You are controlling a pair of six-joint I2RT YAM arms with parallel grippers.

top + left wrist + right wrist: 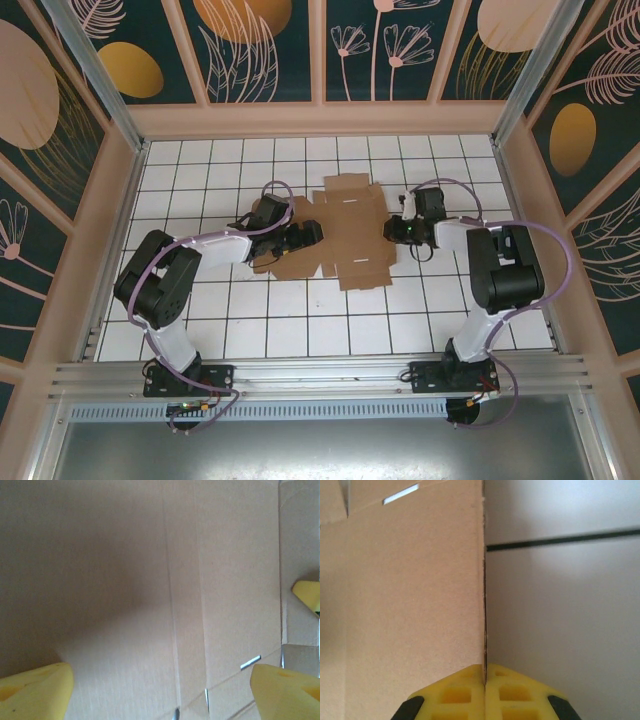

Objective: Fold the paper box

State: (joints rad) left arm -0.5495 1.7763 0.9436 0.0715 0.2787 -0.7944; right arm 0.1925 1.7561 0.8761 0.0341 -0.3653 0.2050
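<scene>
Treat the paper box (345,235) as light, stiff card and grip it at flap edges. Your right claw (393,232) is pinched shut on one, and your left claw (308,236) stands wide open, holding nothing.

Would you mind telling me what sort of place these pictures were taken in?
Most likely a purpose-built robot test cell: a white gridded tabletop walled by panels printed with plant motifs, with the left arm and right arm bolted to an aluminium rail and the paper box between them.
</scene>
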